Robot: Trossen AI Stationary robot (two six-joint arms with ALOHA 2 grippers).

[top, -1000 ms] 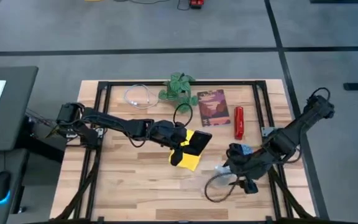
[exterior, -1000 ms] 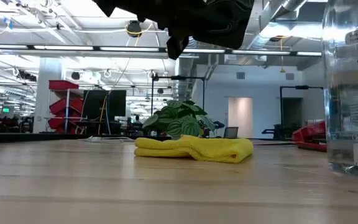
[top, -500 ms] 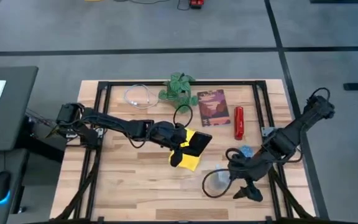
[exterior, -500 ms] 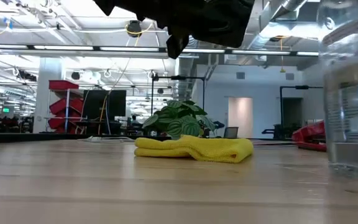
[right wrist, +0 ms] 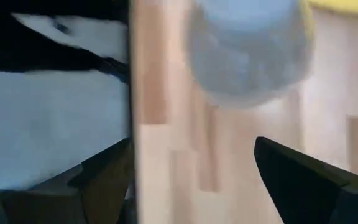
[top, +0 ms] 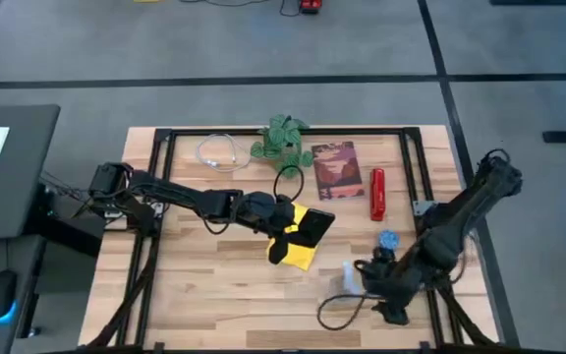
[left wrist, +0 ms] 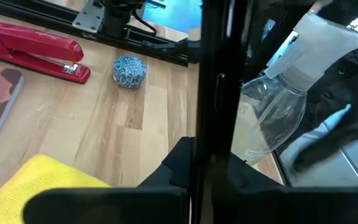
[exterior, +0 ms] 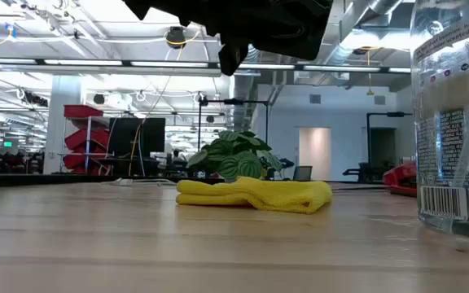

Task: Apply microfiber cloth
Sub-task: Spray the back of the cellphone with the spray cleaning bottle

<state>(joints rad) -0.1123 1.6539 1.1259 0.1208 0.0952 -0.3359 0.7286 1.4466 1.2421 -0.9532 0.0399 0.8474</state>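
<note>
From above, find the cloth (top: 301,254) about the middle of the table (top: 214,295), well clear of every edge, its long axis slanting from the far right corner towards the near left one. Directly over it, note the left gripper (top: 288,231), clamped on a black phone (top: 314,224) that hides part of the yellow. Towards the near right corner, well apart from the cloth, see the right gripper (top: 373,283) just beside a spray bottle (top: 348,279). From table height, see the cloth as a low rumpled heap flat on the wood, nothing resting on it (the phone hangs clear above, in the dark shape at the top), and the bottle standing upright near the camera. Through the left wrist camera, make out the phone edge-on as a dark bar held between the fingers, with a yellow corner of cloth just below and ahead. Through the right wrist camera, see fingers (right wrist: 303,180) spread wide, gripping nothing, the bottle blurred ahead. Judging by this, count the left arm far the nearer: straight down to bring phone and cloth together.
</note>
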